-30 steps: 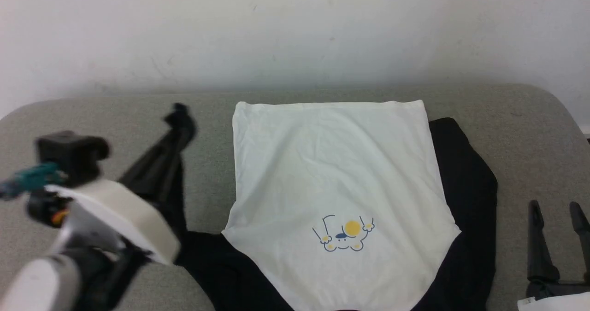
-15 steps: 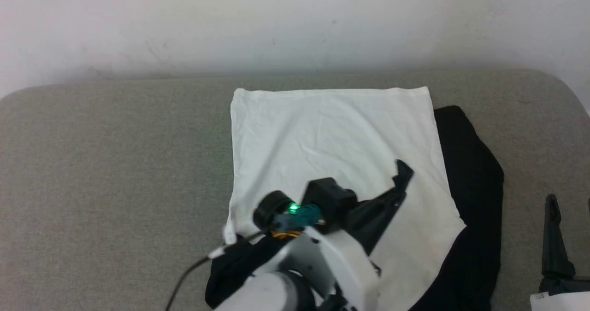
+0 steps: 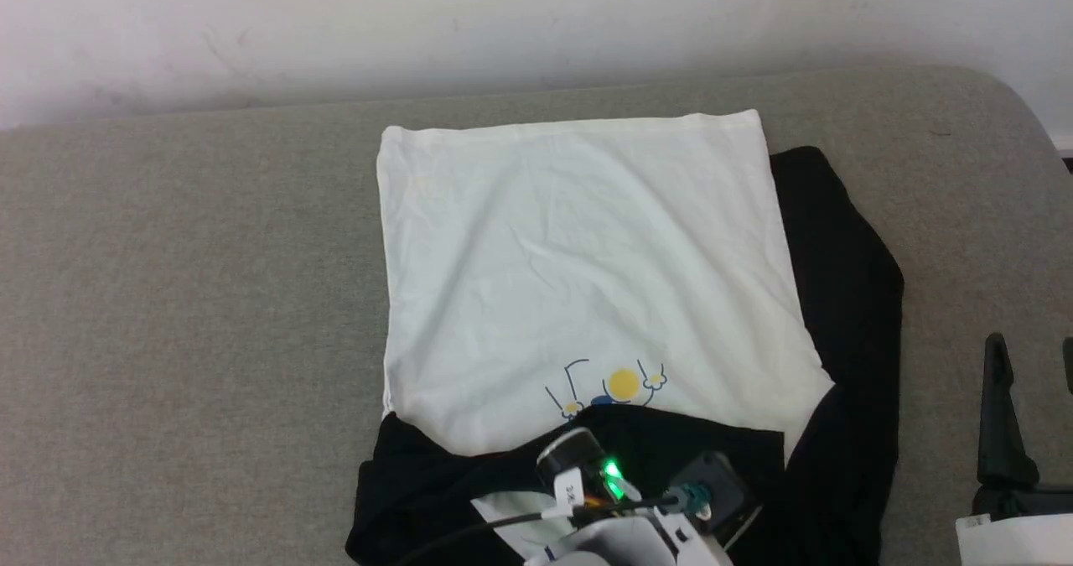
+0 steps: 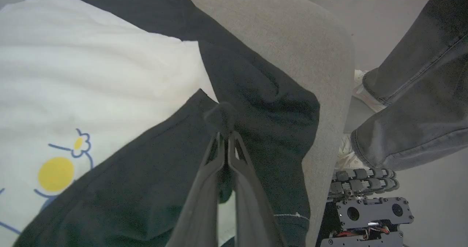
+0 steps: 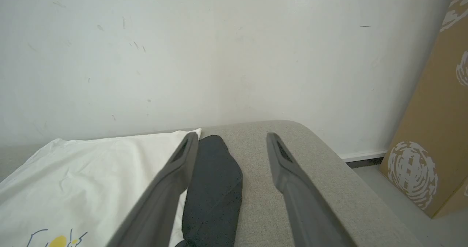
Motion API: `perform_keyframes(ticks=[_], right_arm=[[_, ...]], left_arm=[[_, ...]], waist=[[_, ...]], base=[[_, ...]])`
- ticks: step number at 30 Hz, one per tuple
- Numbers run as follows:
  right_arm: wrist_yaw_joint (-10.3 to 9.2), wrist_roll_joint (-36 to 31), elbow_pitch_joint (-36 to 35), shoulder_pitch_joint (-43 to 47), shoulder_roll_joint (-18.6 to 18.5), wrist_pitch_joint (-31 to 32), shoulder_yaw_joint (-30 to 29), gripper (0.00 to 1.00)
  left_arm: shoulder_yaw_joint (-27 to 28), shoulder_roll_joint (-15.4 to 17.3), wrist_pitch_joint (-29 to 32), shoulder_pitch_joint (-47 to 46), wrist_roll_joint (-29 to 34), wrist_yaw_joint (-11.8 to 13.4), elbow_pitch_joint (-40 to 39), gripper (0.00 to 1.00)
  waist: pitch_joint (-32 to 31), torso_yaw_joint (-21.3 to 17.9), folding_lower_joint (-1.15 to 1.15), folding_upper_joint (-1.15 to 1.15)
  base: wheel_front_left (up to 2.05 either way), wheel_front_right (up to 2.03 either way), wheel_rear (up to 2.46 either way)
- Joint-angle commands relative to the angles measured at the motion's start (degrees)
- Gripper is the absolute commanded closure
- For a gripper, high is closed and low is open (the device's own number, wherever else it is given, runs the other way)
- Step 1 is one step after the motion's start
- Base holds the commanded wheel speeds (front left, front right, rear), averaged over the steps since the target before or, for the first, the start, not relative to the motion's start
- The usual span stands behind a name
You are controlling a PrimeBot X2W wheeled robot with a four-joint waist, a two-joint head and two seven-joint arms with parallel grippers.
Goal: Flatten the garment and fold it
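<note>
left claw pinching garment, black sleeve half covering drawing

White garment, black sleeve folded inward

Probably a lab: bare scuffed wall, cardboard box, padded table.

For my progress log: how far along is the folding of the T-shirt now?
Done: the garment lies flat, its white body spread on the grey cushion. In hand: the left gripper is shut on one black sleeve, laid across the chest over part of the drawing. Left: the other sleeve lies unfolded near the open right gripper, and the body is not yet folded.
</note>
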Motion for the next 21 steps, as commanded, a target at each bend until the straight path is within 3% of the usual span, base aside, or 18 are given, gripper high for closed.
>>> perform_keyframes(ticks=[1,11,12,13,14,21], right_arm=[[-0.04,0.44,0.26,-0.91,0.13,-0.4,0.13,0.0],[-0.04,0.79,1.83,-1.09,0.13,-0.46,1.31,0.0],[-0.04,0.8,1.96,-1.01,0.13,-0.45,1.34,0.0],[-0.04,0.8,2.06,-0.86,0.13,-0.44,1.24,0.0],[-0.04,0.79,2.14,-0.67,0.13,-0.43,1.12,0.0],[-0.04,0.55,1.66,0.76,0.13,0.45,0.76,0.0]], left_arm=[[-0.78,-0.43,0.05,-0.59,0.16,-0.54,1.32,1.0],[-3.78,-1.33,-2.41,-1.03,-2.19,-0.78,10.91,1.0],[-3.64,-1.35,-3.3,-0.89,-3.25,-0.46,10.6,0.82],[-3.49,-1.36,-4.05,-0.73,-4.55,-0.11,10.02,0.55],[-3.39,-1.36,-4.63,-0.63,-5.92,0.17,9.33,0.01],[-0.12,-1.38,-6.4,-0.57,-16.49,1.57,2.26,0.0]], waist=[[0.36,-0.48,-0.01,0.0],[-0.64,-1.28,-0.01,0.0],[-0.93,-1.22,-0.01,0.0],[-1.26,-1.07,-0.01,0.0],[-1.63,-0.88,-0.01,0.0],[-4.27,0.61,-0.01,0.0]], base=[[0.0,0.0,0.0],[0.0,0.0,0.0],[0.0,0.0,0.0],[0.0,0.0,0.0],[0.0,0.0,0.0],[0.0,0.0,0.0]])
